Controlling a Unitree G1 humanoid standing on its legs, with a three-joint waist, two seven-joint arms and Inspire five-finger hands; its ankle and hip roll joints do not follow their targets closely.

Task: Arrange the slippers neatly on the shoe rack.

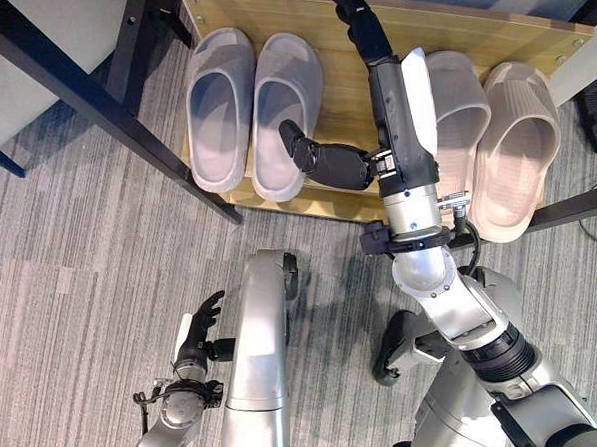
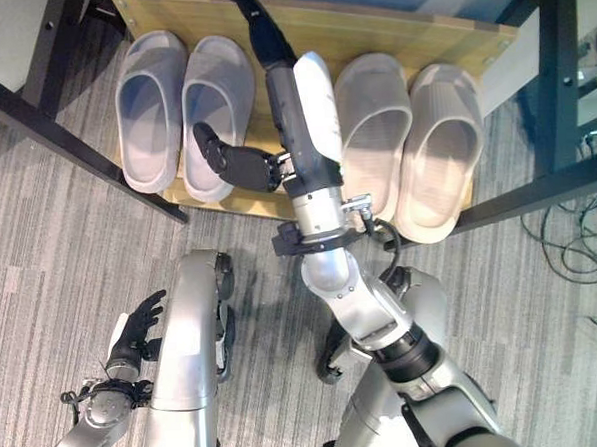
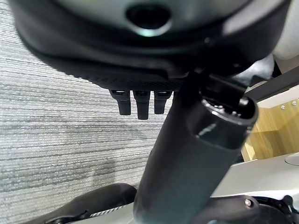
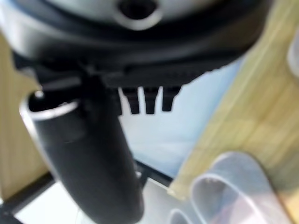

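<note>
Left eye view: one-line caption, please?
Two grey slippers and two beige slippers lined up on the wooden shoe rack, right robot hand extended above.

Two slipper pairs (image 1: 256, 114) (image 1: 494, 138) side by side on the shoe rack (image 1: 489, 35), seemingly aligned.

Office or lab-like room, shoe rack set on the floor.
Grey striped low-pile carpet (image 1: 69, 245), the commercial kind. Black metal frame legs (image 1: 92, 104) of a table or rack cross above. Loose cables (image 2: 569, 219) at the side. Low wooden shoe rack (image 1: 469, 29) holding slippers (image 1: 222, 107).
</note>
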